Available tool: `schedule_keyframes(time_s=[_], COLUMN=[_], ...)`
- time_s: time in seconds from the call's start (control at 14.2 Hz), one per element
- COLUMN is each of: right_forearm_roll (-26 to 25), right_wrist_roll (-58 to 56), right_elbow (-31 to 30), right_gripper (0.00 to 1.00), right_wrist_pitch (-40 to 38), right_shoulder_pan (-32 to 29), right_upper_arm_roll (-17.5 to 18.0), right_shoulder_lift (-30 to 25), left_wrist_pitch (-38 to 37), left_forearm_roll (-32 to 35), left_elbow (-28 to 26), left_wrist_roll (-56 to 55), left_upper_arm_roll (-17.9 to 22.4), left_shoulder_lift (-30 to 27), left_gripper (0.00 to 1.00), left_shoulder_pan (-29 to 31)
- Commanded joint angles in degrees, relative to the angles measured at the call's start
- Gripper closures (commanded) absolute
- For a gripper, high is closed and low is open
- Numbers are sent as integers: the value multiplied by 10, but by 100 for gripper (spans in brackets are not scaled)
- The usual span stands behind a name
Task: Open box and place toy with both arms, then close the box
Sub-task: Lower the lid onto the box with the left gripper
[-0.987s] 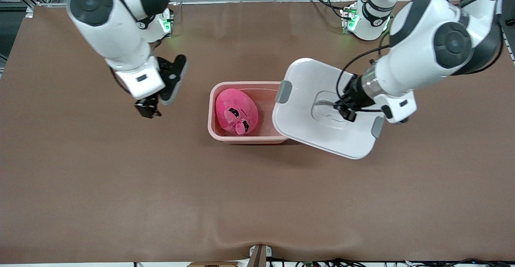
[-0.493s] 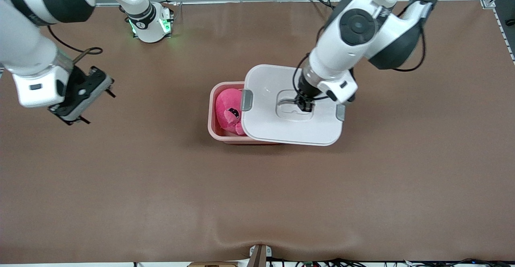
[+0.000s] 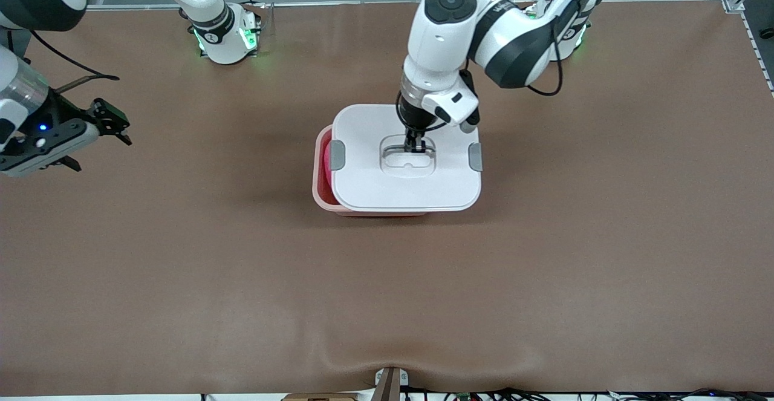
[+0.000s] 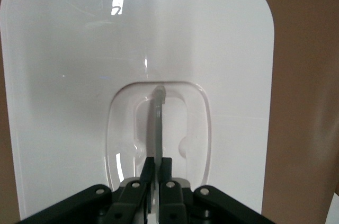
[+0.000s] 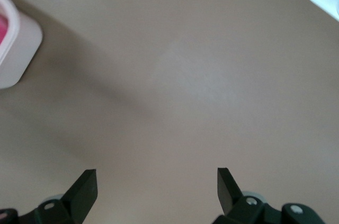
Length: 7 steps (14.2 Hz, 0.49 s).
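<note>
The pale pink box [image 3: 320,193] stands mid-table. Its white lid [image 3: 405,192] is over most of it, shifted toward the left arm's end, so a strip of the box shows uncovered. In that strip a sliver of the pink toy [image 3: 327,158] is visible. My left gripper [image 3: 416,145] is shut on the lid's clear handle [image 4: 157,123], seen up close in the left wrist view with the gripper [image 4: 157,163] pinching it over the lid [image 4: 69,75]. My right gripper [image 3: 121,127] hangs open and empty over bare table at the right arm's end; its wrist view shows the gripper [image 5: 156,187] over the mat and a box corner [image 5: 21,49].
Grey clips [image 3: 337,155] [image 3: 476,157] sit on the lid's two short sides. The brown mat [image 3: 387,292] spreads bare round the box. Both arm bases [image 3: 221,32] [image 3: 568,32] stand along the table edge farthest from the front camera.
The left arm has carried the lid from beside the box to over it, hiding nearly all of the toy. The right arm has drawn back toward its end of the table.
</note>
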Motion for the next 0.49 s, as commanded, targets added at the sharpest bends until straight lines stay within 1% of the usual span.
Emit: schedule_keyframes(time_s=[0.0, 0.14, 0.42], right_forearm_roll=[3, 1, 2], right_wrist_roll=[83, 141, 187], right_elbow=[-22, -20, -9], right_gripper=[0, 0, 0], right_wrist_pitch=[-3, -19, -37], right_shoulder_pan=[-23, -21, -33], right_upper_arm_roll=[13, 13, 13], right_shoulder_lift=[-23, -22, -19], left_wrist_pitch=[28, 30, 31], left_forearm_roll=[74, 135, 145], left_elbow=[1, 2, 9], left_wrist_roll=[-71, -119, -130], left_upper_arm_roll=[3, 2, 3], left_shoulder_lift=[22, 44, 69], left_gripper=[100, 100, 100], left_shoulder_pan=[-33, -48, -70])
